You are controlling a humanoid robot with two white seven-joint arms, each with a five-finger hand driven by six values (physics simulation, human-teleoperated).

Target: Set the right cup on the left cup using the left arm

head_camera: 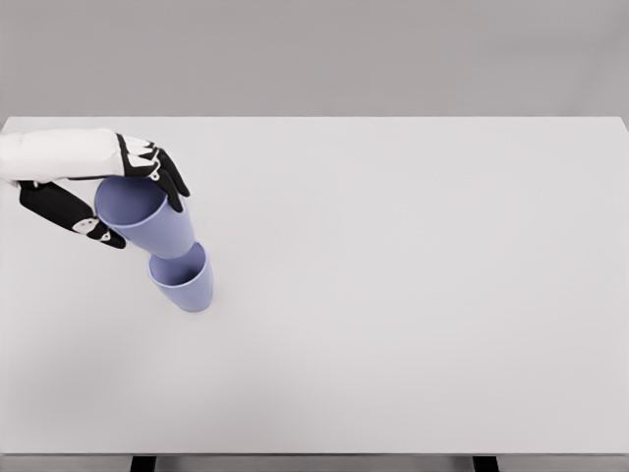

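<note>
Two lavender-blue cups show in the head view at the left of the white table point(393, 295). The lower cup point(187, 285) stands on the table. The upper cup point(147, 216) is tilted, its base still above the back of the lower cup's mouth. My left hand point(108, 202), white with black fingers, comes in from the left edge and is wrapped around the upper cup's rim: fingers point(162, 172) over the far side, thumb point(79, 216) on the near side. The right arm is out of view.
The table's front edge runs along the bottom of the picture, with two dark legs point(143, 463) showing below it. A plain grey wall stands behind the far edge.
</note>
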